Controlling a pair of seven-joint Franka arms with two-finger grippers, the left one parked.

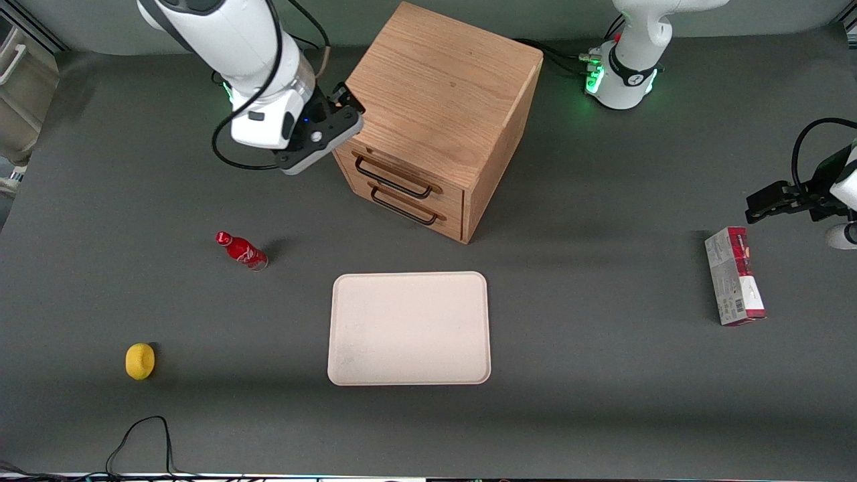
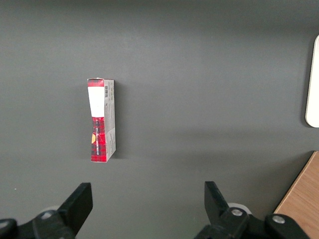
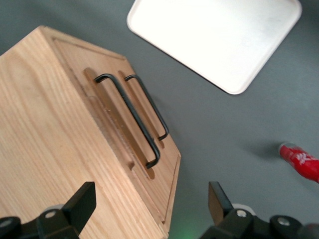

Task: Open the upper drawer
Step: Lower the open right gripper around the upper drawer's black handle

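Gripper: the right arm's gripper [image 1: 348, 110] hung beside the cabinet's upper front corner, at the working arm's end, just above the drawer fronts; its fingers [image 3: 79, 203] stood wide apart with nothing between them.
Upper drawer: the upper drawer [image 1: 408, 179] sat shut, flush in the cabinet front, its thin black bar handle [image 3: 130, 115] untouched.
Cabinet: an oak cube cabinet [image 1: 445, 87] stood on the grey table [image 1: 602, 375], its front turned toward the working arm's end.
Lower drawer: the lower drawer [image 1: 415, 215] was shut, directly beneath the upper one.
Tray: a pale, bare tray [image 1: 409, 328] lay nearer the front camera than the cabinet.
Bottle: a red bottle [image 1: 242, 250] stood upright, toward the working arm's end.
Lemon: a yellow lemon [image 1: 140, 361] sat nearer the camera than the bottle.
Box: a red and white box [image 1: 734, 275] lay toward the parked arm's end.
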